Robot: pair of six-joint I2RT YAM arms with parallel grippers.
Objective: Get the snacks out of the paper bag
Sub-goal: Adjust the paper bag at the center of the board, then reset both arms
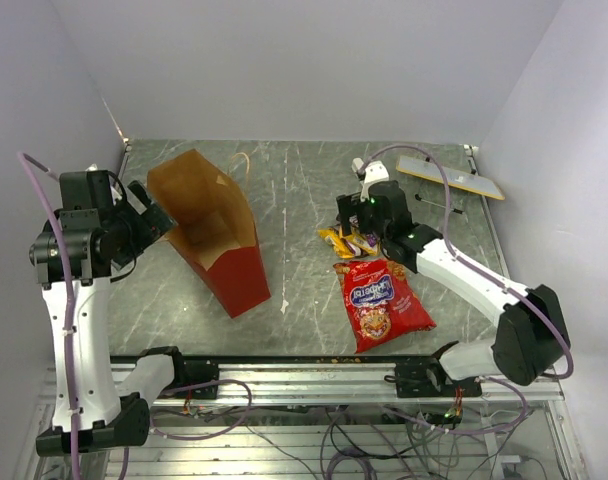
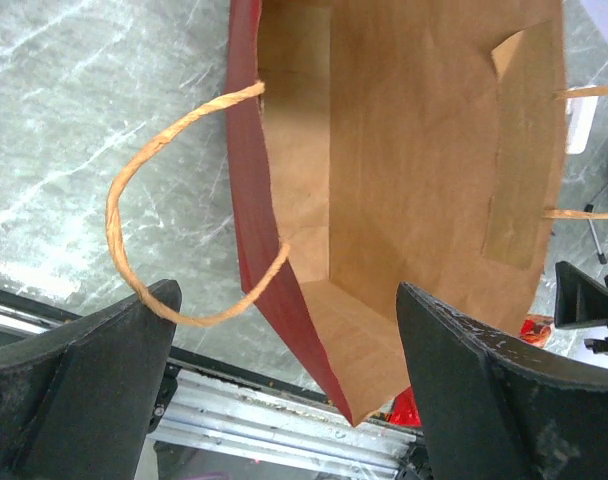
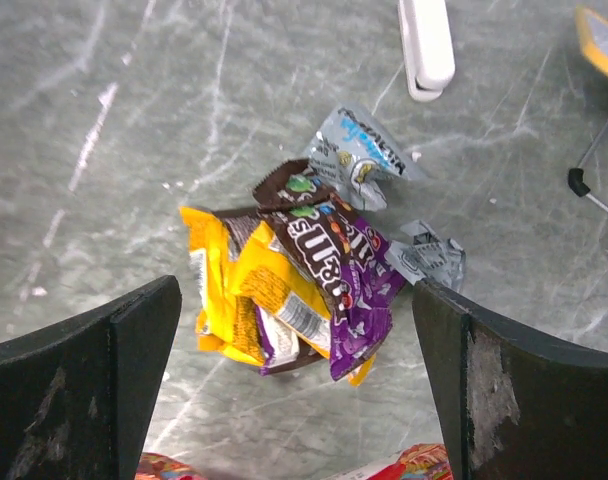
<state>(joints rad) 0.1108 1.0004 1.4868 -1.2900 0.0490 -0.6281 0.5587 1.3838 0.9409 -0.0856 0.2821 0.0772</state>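
Observation:
The paper bag stands upright, red outside and brown inside, mouth up. My left gripper is open at the bag's mouth. In the left wrist view the bag's inside shows no snacks, and a tan loop handle hangs by the left finger. My right gripper is open and empty just above a pile of yellow, purple and silver candy bars, also seen from above. The red chip bag lies flat in front of them.
A small white oblong block lies behind the candy pile and also shows in the right wrist view. A long grey strip with a yellow edge lies at the back right. The metal rail runs along the near edge.

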